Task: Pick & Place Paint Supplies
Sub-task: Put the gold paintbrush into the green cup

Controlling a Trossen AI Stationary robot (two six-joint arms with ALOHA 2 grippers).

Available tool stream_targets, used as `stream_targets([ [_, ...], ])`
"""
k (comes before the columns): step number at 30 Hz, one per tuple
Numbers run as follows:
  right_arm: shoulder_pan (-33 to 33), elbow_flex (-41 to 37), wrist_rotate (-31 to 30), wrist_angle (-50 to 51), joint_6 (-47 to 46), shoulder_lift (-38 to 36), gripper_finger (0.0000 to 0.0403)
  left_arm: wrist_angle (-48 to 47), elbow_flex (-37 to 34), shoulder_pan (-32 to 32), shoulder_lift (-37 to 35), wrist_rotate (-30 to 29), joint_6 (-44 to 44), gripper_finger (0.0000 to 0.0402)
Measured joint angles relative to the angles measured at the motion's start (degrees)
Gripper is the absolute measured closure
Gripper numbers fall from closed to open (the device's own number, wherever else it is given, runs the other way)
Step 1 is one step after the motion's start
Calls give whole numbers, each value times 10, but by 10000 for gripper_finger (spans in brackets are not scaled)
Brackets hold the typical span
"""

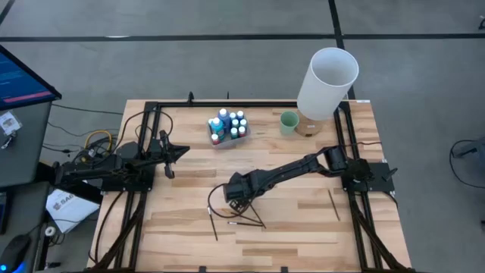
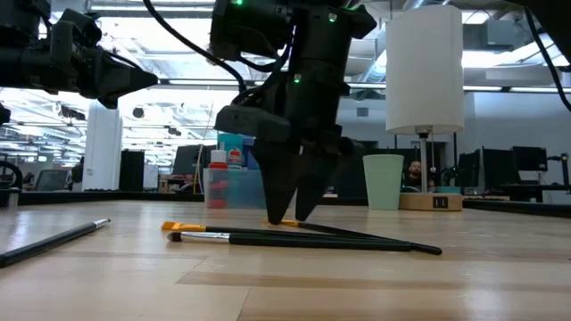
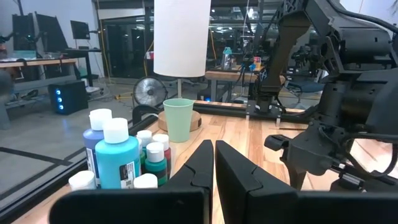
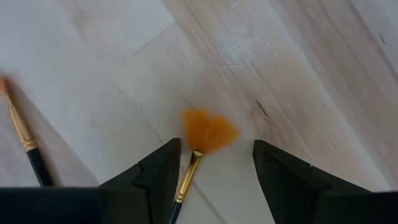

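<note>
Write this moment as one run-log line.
right gripper: open, straddling fan brush | left gripper: shut, waiting near paint bottles

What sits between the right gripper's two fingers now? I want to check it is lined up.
The right wrist view shows the fan brush between the right gripper's open fingers, on bare wood.

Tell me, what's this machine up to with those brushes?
The right end effector is down at the table, open, its fingers on either side of a fan brush with orange bristles, not gripping it yet. More brushes lie nearby. The paint bottles sit in a tray at the back. The left end effector waits shut at the left.
</note>
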State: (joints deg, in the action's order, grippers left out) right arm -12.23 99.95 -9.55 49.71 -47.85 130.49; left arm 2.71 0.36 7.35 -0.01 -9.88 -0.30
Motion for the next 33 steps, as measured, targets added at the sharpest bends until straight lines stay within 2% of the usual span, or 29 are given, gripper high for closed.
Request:
stream_targets([
  [4, 0, -10, 5, -7, -20, -2, 209, 1, 0, 0, 0, 0, 0, 400],
  [6, 0, -10, 3, -9, -28, -2, 224, 1, 0, 0, 0, 0, 0, 400],
  [8, 4, -11, 3, -6, -32, -2, 253, 1, 0, 0, 0, 0, 0, 400],
  [14, 15, -11, 20, 0, -26, -2, 382, 1, 0, 0, 0, 0, 0, 400],
  [19, 11, -12, -9, -10, -12, -5, 397, 2, 0, 0, 0, 0, 0, 400],
  [26, -29, -15, -176, -6, -31, -55, 402, 2, 0, 0, 0, 0, 0, 400],
  [33, -81, -14, -400, 27, -35, -138, 403, 2, 0, 0, 0, 1, 0, 400],
])
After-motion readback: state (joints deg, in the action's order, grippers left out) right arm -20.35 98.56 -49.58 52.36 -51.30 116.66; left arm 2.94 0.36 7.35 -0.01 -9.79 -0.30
